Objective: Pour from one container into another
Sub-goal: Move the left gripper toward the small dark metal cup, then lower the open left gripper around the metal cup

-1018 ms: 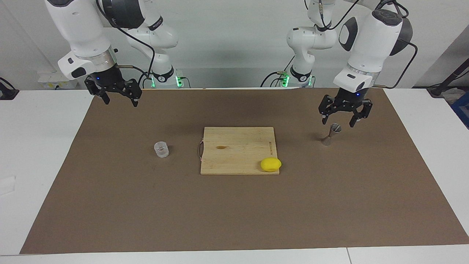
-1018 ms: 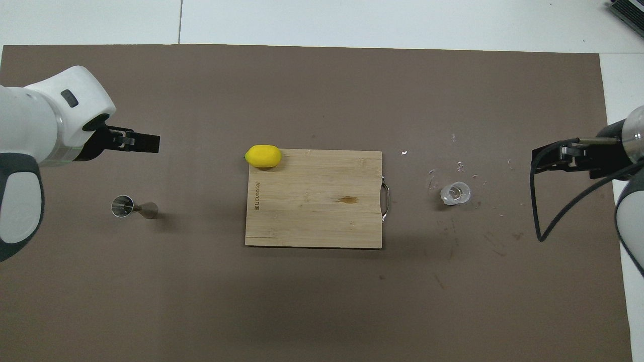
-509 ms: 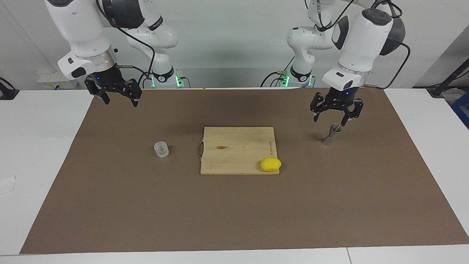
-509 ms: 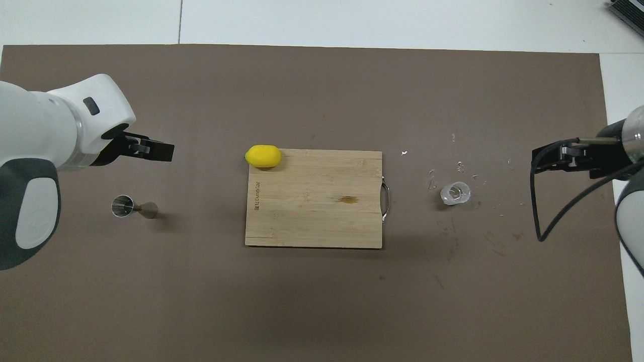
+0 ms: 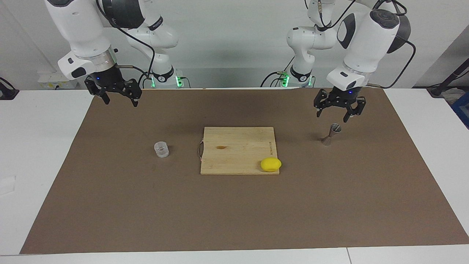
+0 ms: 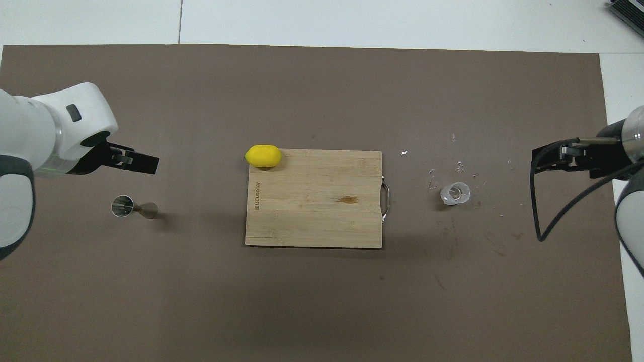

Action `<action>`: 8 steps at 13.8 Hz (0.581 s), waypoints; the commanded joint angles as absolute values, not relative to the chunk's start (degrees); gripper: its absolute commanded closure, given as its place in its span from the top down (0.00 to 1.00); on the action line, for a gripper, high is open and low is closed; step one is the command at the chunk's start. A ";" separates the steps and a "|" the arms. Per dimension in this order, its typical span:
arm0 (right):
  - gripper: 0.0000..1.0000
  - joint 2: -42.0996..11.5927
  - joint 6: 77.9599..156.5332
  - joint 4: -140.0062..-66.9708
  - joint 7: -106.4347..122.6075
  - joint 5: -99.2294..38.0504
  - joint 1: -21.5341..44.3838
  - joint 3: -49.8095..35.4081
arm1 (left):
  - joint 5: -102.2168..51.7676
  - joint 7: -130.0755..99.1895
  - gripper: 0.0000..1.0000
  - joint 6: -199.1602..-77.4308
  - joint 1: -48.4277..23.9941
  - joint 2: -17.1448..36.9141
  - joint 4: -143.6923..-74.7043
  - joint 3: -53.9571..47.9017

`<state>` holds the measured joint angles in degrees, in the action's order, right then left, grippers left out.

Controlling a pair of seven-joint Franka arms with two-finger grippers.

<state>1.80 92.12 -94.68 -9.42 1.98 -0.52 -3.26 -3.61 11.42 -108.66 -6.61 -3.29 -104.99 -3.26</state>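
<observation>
Opening stage of the pour: neither vessel had yet been grasped. The left end effector [image 5: 338, 113] hung with its fingers spread and empty over the brown mat [image 5: 234, 212], well above the metal jigger [image 5: 331, 134], which stood upright toward the left arm's end of the bench [image 5: 44, 154] and apart from the fingers. The right end effector [image 5: 118, 96], likewise spread and empty, waited over the mat at the right arm's end, well apart from the clear cup [image 5: 161, 149]. The cup stood upright on the mat beside the handle end of the cutting board [image 5: 234, 146]. A lemon [image 5: 270, 164] lay at the board's corner farthest from the robots, on the jigger's side.

Judged next move: the right end effector would need to descend on the cup and close across its wall while keeping it level; the left appeared placed either to steady or to lift the jigger (its narrow waist offers the likeliest hold, and a glancing touch could tip it).

Hard to make out: whether the cup held anything could not be told, its clear wall showing only glints. In the overhead view the jigger [image 6: 132, 207] appeared foreshortened, its mouth a bright ring, and both arms were cut off by the frame edges. Pale flecks on the mat around the cup [image 6: 456, 193] could not be identified.
</observation>
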 commanded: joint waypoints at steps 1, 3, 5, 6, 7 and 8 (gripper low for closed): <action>1.00 2.20 91.41 -94.75 -10.20 2.55 -1.23 -3.78 | -9.38 24.55 1.00 -107.05 -1.08 -4.57 -106.17 -3.08; 1.00 2.20 91.41 -94.75 -10.20 2.55 -1.23 -3.78 | -14.21 33.88 1.00 -106.88 1.48 -4.57 -106.26 -3.08; 1.00 2.20 91.32 -94.75 -10.20 2.46 -1.23 -3.78 | -21.41 37.96 1.00 -102.42 3.33 -4.57 -106.17 -3.08; 1.00 2.20 91.32 -94.75 -10.20 2.55 -1.23 -3.78 | -25.45 39.80 1.00 -101.26 5.17 -4.57 -106.08 -3.08; 1.00 2.20 91.41 -94.83 -10.20 2.55 -1.23 -3.78 | -28.88 42.60 1.00 -100.73 6.32 -4.40 -106.00 -3.08; 1.00 2.20 91.32 -94.83 -10.20 2.55 -1.23 -3.78 | -31.44 46.02 1.00 -99.59 7.72 -4.05 -106.00 -3.08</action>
